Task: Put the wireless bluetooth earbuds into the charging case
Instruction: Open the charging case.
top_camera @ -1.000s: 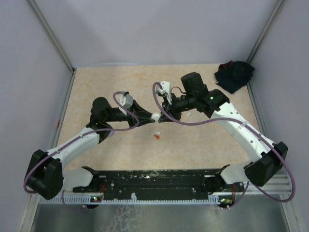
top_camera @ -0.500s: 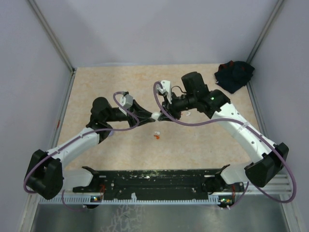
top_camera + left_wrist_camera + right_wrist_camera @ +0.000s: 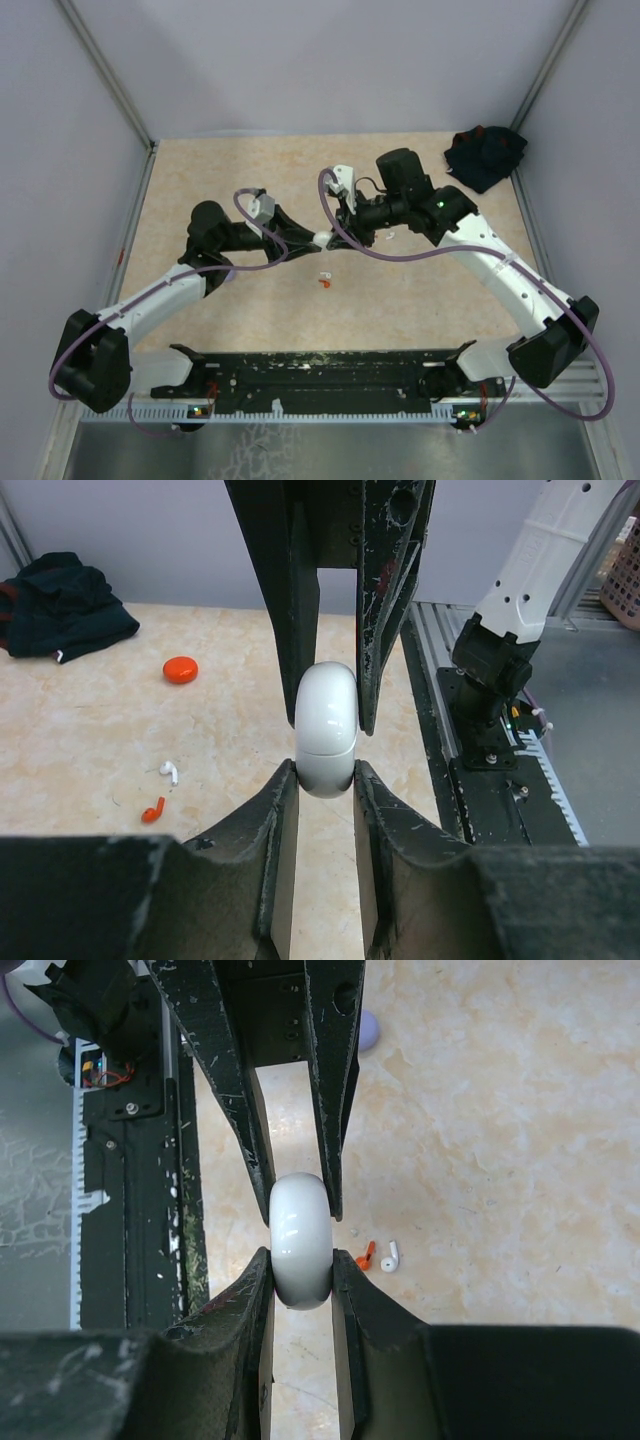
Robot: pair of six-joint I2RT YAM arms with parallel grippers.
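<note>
Both arms meet over the middle of the table (image 3: 200, 180) with one white charging case (image 3: 326, 730) between them. The left gripper (image 3: 325, 780) pinches one half and the right gripper (image 3: 300, 1260) pinches the other, holding it up off the surface. I'd guess they share it so the two can pull the closed lid apart at its seam. The white earbud (image 3: 169, 771) and the orange earbud (image 3: 152, 811) lie loose on the table close together, in nobody's grip, well apart from the orange disc (image 3: 180, 669) near the dark cloth (image 3: 62, 602).
</note>
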